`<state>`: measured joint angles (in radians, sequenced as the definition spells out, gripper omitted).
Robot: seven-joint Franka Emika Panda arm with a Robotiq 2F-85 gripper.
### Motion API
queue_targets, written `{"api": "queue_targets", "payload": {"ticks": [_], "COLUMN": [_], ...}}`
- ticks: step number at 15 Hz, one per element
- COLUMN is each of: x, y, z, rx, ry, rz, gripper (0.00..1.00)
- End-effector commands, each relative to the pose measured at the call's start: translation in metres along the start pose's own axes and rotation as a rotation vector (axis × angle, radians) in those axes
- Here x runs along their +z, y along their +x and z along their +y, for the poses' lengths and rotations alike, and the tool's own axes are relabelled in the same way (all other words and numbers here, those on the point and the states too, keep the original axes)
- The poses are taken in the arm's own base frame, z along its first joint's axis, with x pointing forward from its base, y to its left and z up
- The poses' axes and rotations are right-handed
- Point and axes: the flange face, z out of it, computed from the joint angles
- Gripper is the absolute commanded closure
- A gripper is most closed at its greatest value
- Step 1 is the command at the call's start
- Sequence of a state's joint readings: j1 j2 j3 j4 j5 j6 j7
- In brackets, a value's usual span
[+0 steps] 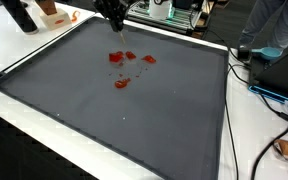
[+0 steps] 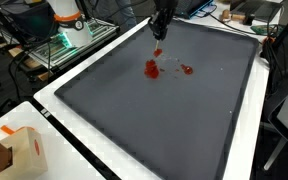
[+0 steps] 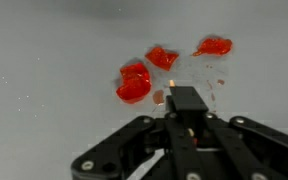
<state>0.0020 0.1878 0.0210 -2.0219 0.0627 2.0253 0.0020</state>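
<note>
Gripper [image 3: 185, 96] fills foreground of wrist view: linkage bars spread low, fingers pressed together into one dark block (closed on a thin stick, pale tip just showing). Just beyond fingertips, red pieces [image 3: 134, 84] lie on grey mat [image 3: 44, 50]: three visible, largest nearest, two farther back, each apart from the others. In both exterior views gripper [image 1: 116, 24] hangs over far part of mat [image 2: 164, 120], red pieces [image 2: 152, 69] scattered just below it. Mat rests on white table [image 1: 34, 42]. Cardboard box [image 2: 24, 150] at table corner, well apart.
</note>
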Motion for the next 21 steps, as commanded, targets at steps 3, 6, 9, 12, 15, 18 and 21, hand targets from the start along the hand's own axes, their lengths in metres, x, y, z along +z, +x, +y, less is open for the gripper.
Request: {"api": "queue_targets", "payload": {"ticks": [3, 6, 9, 12, 15, 18, 21], "x": [0.034, 0.044, 0.05, 0.053, 0.059, 0.068, 0.074], "y": [0.005, 0.007, 0.008, 0.011, 0.012, 0.012, 0.013], "z": [0.026, 0.033, 0.037, 0.039, 0.041, 0.042, 0.042], "rx": [0.01, 0.024, 0.032, 0.038, 0.04, 0.038, 0.037], "ry": [0.014, 0.018, 0.013, -0.004, -0.021, -0.025, -0.022], "rz": [-0.003, 0.019, 0.049, 0.096, 0.113, 0.1, 0.091], "gripper": [0.97, 0.97, 0.97, 0.97, 0.97, 0.97, 0.97]}}
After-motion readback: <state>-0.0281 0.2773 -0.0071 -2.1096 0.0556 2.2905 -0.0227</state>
